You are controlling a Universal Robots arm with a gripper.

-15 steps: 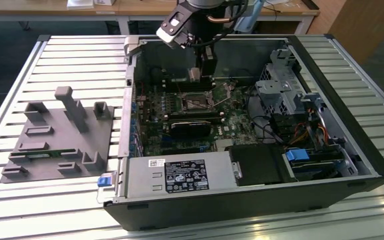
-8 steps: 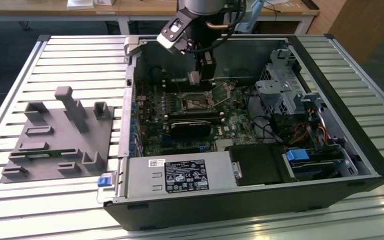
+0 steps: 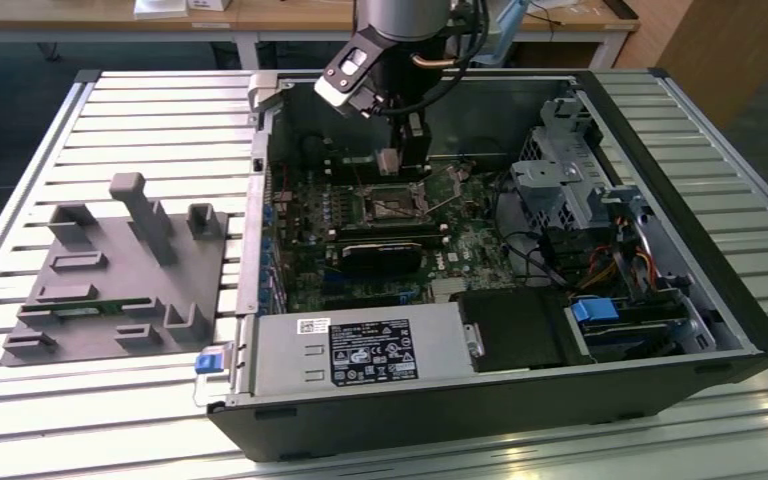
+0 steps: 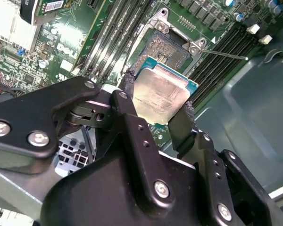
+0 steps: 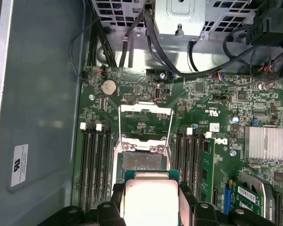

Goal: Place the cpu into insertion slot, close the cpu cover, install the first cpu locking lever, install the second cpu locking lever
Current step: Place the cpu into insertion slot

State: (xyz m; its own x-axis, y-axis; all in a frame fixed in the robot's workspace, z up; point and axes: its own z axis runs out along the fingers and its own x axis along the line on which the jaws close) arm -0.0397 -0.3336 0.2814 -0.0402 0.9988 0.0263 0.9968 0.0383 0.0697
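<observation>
Silvery-beige cpu (image 4: 161, 96) sits pinched in my claw (image 4: 157, 100), close to the bare insertion slot (image 4: 167, 47); I judge it wants squared corners, a level face, no sideways sliding.

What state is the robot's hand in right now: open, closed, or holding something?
Hand: closed on the cpu, near the insertion slot, chip not yet seated.

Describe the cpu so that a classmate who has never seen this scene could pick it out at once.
Look inside the open black computer case, above its green motherboard. The gripper holds the cpu near the insertion slot. It is the small flat square with a smooth pale silvery top, unlike the ribbed heatsink or long memory slots nearby.
</observation>
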